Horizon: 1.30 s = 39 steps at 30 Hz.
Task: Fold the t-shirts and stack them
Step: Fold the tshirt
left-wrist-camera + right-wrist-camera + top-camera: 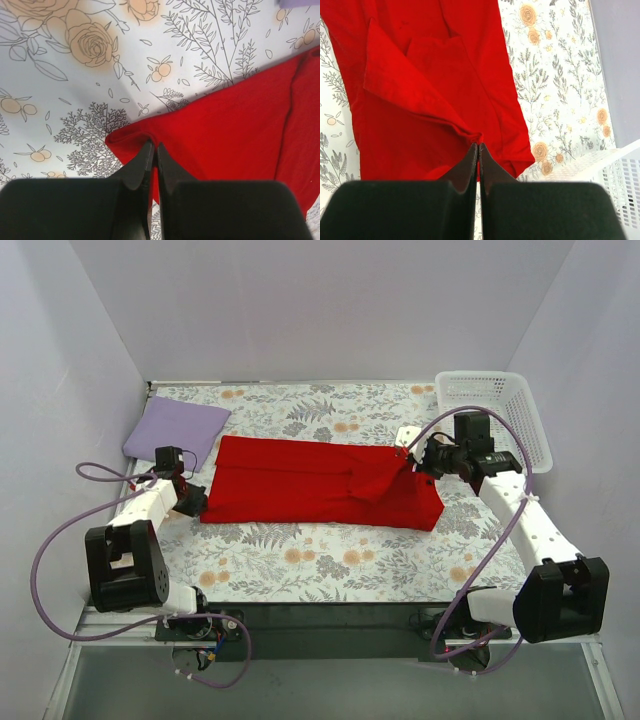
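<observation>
I am holding the red t-shirt (310, 485) lying crosswise, left gripper (154, 146) clamped on its left end, right gripper (478, 146) on its right.

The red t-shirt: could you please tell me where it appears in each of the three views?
Top external: the red t-shirt lies spread across the middle of the picture.
Left wrist: it fills the right side, a corner pinched in the left gripper.
Right wrist: it fills the upper left and centre, a fold pinched in the right gripper.
Shared landmark: the floral cloth under it, seen in all three.
</observation>
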### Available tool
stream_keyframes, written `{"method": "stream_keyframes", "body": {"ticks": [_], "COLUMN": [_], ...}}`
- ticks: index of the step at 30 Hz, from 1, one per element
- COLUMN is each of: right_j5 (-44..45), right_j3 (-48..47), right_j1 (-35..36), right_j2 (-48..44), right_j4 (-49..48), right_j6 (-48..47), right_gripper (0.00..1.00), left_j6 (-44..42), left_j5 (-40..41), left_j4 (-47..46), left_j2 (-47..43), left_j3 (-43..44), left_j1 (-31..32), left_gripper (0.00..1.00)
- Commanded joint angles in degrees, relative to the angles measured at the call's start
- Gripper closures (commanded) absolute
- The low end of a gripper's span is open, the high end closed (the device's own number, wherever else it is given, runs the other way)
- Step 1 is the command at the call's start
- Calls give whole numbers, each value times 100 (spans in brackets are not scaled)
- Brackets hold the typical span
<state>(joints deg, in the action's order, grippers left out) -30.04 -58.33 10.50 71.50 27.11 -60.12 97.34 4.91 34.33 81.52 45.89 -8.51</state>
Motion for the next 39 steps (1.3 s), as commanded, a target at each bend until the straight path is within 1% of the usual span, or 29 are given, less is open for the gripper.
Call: {"method": "stream_keyframes", "body": {"ticks": [1,9,23,30,32,39], "right_j5": [-90,-107,-142,-177,-177,-142], "right_j3": [-258,-179,-21,-12,-30,-30], "right_j1": [-57,-180,-286,-294,-294,-294], "right_j2": [39,109,162,259,285,417], "right_j4": [-233,-268,-303,-312,-312,-338], "right_j6": [35,44,44,70,88,97], "right_gripper": [99,99,99,99,99,99], "left_j6": [-110,-312,-646,-813,-865,-945], "left_j5": [-60,-95,-385,-482,-666,-684], "left_j4": [-119,-145,-207,-286,-312,-330], "left_j2": [66,426,1015,1191,1209,1288], "left_j3": [262,605,1045,1185,1221,1308], "left_j1": [-36,-36,-45,-28,-28,-28], "left_gripper": [100,100,100,100,100,100]}}
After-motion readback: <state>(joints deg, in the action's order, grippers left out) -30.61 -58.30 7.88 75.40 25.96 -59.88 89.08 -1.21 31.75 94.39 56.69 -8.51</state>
